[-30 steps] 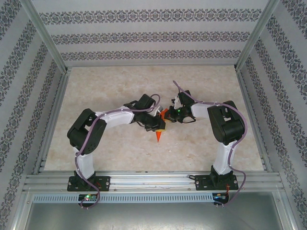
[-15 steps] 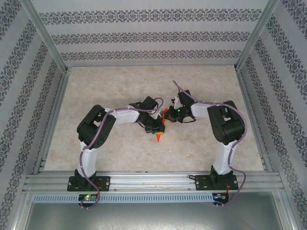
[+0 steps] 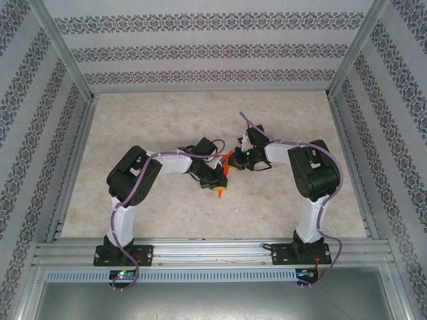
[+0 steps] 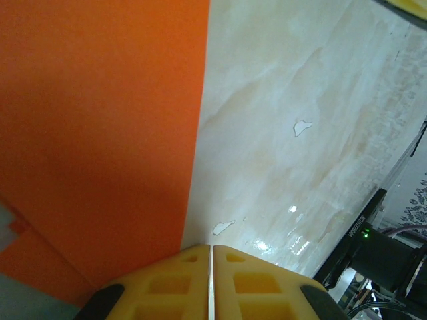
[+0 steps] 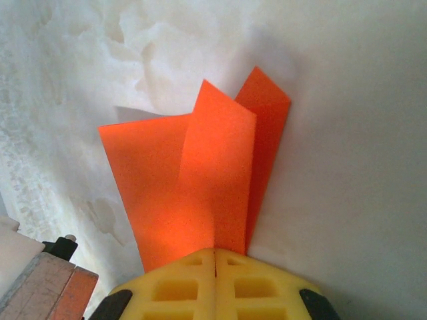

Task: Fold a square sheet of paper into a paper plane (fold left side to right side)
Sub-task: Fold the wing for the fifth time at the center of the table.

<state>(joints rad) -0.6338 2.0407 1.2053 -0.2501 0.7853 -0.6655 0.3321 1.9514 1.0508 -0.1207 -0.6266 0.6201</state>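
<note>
A: Nearest us, our left hand [image 4: 211, 252] is slightly open at the edge of the paper plane [image 4: 100, 133] on the surface [image 4: 300, 100]; if we drag it, the crease could skew.
B: Farther out, our right hand [image 5: 215, 253] pinches the splayed layers; pulling there could tear or unfold them.

The left pincer [image 3: 217, 181] hides most of the paper plane [image 3: 219, 193].

Top camera sits high behind the arm bases [image 3: 123, 253], looking down on the whole table [image 3: 147, 113] from afar. Left wrist camera hugs its yellow fingers [image 4: 167, 287], skimming the paper [image 4: 100, 133] up close. Right wrist camera, just as near, stares down on that same paper, mid-table from above.
</note>
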